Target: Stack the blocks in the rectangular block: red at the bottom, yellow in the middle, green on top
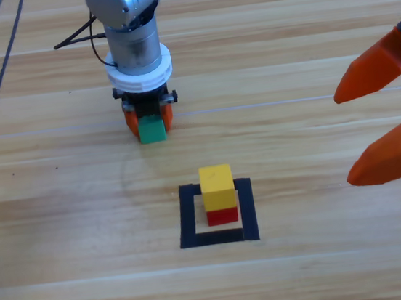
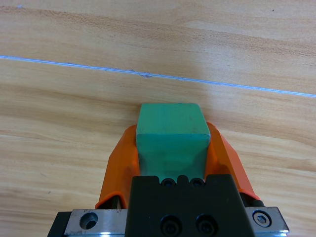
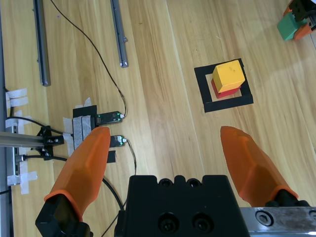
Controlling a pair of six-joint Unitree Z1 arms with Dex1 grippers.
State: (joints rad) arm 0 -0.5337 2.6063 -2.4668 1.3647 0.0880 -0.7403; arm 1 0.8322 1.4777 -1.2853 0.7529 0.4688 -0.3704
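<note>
yellow cube (image 1: 216,179) on red cube (image 1: 222,215), green cube (image 1: 152,129) apart

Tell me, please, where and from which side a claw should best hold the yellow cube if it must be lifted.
Grip the yellow cube on two opposite side faces, coming from above. It sits on the red cube inside the black tape square, so its sides are free and flat. The open right claw waits at the edge; the left claw already holds the green cube.

My high view looks down; my right wrist view, farther back, shares the yellow cube (image 1: 216,179) (image 3: 229,74) at one o'clock.
</note>
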